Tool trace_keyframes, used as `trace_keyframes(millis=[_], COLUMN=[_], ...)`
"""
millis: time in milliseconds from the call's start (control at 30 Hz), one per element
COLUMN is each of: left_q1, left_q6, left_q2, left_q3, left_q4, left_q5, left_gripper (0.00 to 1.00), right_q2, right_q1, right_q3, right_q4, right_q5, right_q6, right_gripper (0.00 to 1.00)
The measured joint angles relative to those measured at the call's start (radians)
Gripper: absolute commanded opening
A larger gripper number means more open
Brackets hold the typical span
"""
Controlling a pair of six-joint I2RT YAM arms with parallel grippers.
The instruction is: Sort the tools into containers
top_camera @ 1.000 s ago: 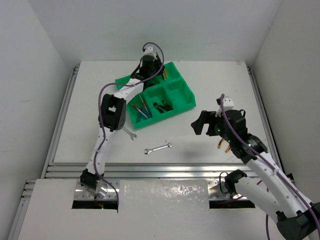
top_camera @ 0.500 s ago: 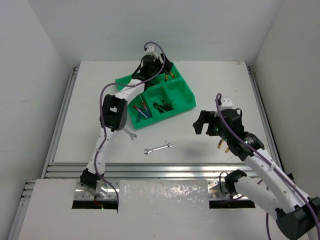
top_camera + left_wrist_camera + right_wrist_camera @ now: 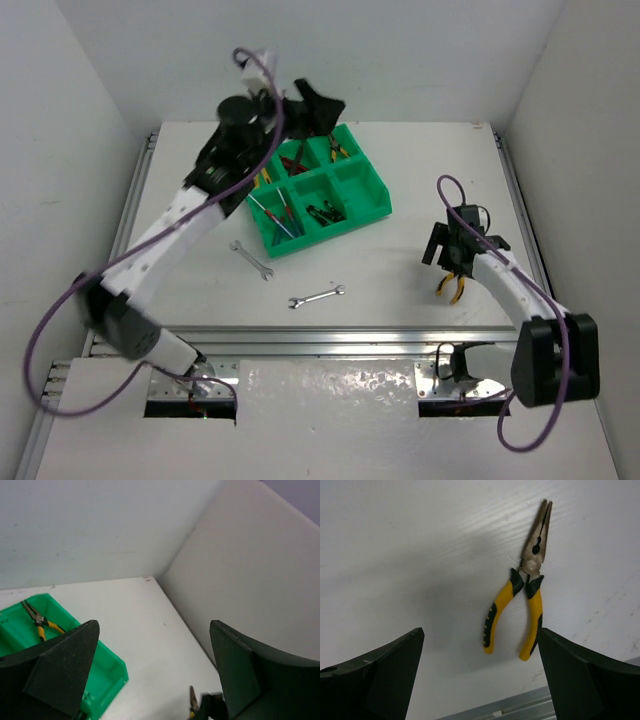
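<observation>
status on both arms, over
Left end effector open, empty, high by tray. Right end effector open over pliers on table. Two wrenches loose, nothing blocking.

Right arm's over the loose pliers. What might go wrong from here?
1. The pliers lie slanted with their handles splayed below the open right gripper; closing may catch only one handle and let them swing.
2. They sit fairly close to the table's near rail; a nudge could push them onto it.

Green tray; yel/blk-handled pliers; white table.
</observation>
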Motion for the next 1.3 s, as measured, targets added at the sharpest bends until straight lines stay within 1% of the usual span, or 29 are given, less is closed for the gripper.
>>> trace_keyframes(millis=[33, 133, 200, 300, 333, 400, 500, 567, 667, 700, 733, 833, 900, 933, 1033, 1233, 1267, 1300], left_q1=[-0.008, -0.013, -0.02, -0.049, -0.061, -0.08, -0.097, -0.102, -0.103, -0.103, -0.103, -0.103, -0.103, -0.103, -0.103, -0.103, -0.103, -0.103], left_q6=[-0.008, -0.037, -0.047, -0.055, -0.056, -0.061, -0.068, -0.072, -0.075, -0.075, -0.075, -0.075, -0.074, -0.074, -0.073, -0.069, -0.069, -0.068], left_q2=[-0.109, -0.33, -0.408, -0.418, -0.388, -0.346, -0.336, -0.336, -0.341, -0.343, -0.348, -0.355, -0.356, -0.356, -0.356, -0.356, -0.356, -0.356], left_q3=[-0.104, -0.396, -0.533, -0.647, -0.681, -0.756, -0.859, -0.887, -0.895, -0.895, -0.895, -0.894, -0.894, -0.894, -0.894, -0.894, -0.894, -0.894], left_q4=[0.017, 0.057, 0.068, 0.05, 0.043, 0.018, -0.023, -0.019, 0.003, 0.008, 0.019, 0.033, 0.037, 0.037, 0.037, 0.037, 0.037, 0.037], left_q5=[0.002, 0.0, 0.0, 0.002, 0.007, 0.024, 0.051, 0.065, 0.074, 0.075, 0.078, 0.08, 0.08, 0.079, 0.079, 0.079, 0.079, 0.079], left_gripper=[0.9, 0.9, 0.9, 0.9, 0.9, 0.9, 0.9, 0.9, 0.9, 0.9, 0.9, 0.9, 0.9, 0.91, 0.91, 0.91, 0.91, 0.91], right_q2=[0.04, 0.149, 0.198, 0.245, 0.264, 0.304, 0.363, 0.386, 0.408, 0.418, 0.429, 0.464, 0.488, 0.5, 0.515, 0.526, 0.528, 0.53], right_q1=[-0.016, -0.072, -0.123, -0.193, -0.214, -0.23, -0.247, -0.254, -0.275, -0.282, -0.287, -0.298, -0.298, -0.298, -0.298, -0.298, -0.299, -0.299], right_q3=[0.0, 0.001, 0.001, 0.018, 0.035, 0.072, 0.126, 0.144, 0.154, 0.157, 0.159, 0.159, 0.159, 0.159, 0.172, 0.185, 0.187, 0.19], right_q4=[0.002, 0.007, 0.015, 0.029, 0.032, 0.035, 0.056, 0.064, 0.071, 0.073, 0.075, 0.082, 0.084, 0.087, 0.093, 0.091, 0.089, 0.086], right_q5=[0.0, -0.005, -0.017, -0.033, -0.037, -0.048, -0.066, -0.077, -0.087, -0.088, -0.09, -0.095, -0.098, -0.1, -0.114, -0.13, -0.131, -0.132], right_q6=[0.0, 0.001, 0.001, 0.002, 0.001, 0.0, -0.001, 0.0, 0.004, 0.005, 0.006, 0.015, 0.016, 0.018, 0.013, -0.005, -0.009, -0.012], right_gripper=[0.91, 0.89, 0.87, 0.85, 0.85, 0.85, 0.84, 0.83, 0.73, 0.65, 0.6, 0.46, 0.43, 0.37, 0.31, 0.22, 0.15, 0.12])
